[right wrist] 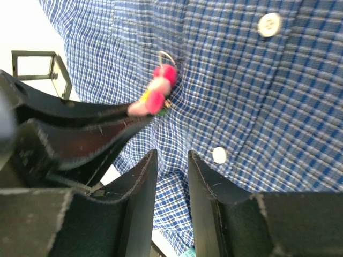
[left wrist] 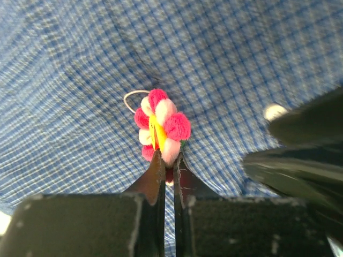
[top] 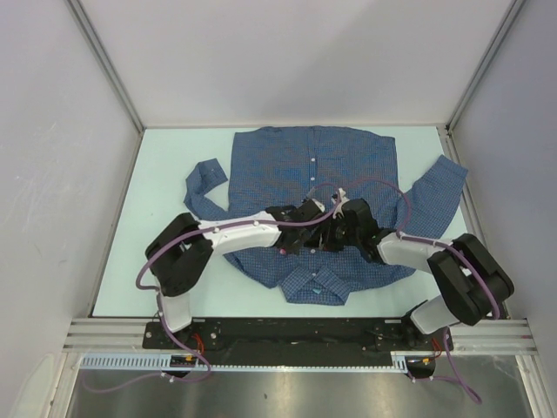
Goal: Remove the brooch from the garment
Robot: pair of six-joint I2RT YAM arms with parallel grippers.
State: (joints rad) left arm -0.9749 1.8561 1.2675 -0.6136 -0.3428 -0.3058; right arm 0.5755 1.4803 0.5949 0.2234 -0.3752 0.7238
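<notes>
left end effector (left wrist: pixel 167 160): clenched on lower edge of brooch (left wrist: pixel 161 126) | brooch: against garment (left wrist: pixel 241 64) front, mid-counter (top: pixel 165 157) | right end effector (right wrist: pixel 171 166): jaws narrowly apart near brooch, cloth grip unclear

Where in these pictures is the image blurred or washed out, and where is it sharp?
Left wrist view: the pink-red flower-shaped brooch is sharp, the black right gripper beside it out of focus. Right wrist view: the brooch is blurred, the blue checked shirt sharp, the pale table washed to white. Top view: even light, soft shadows.
</notes>
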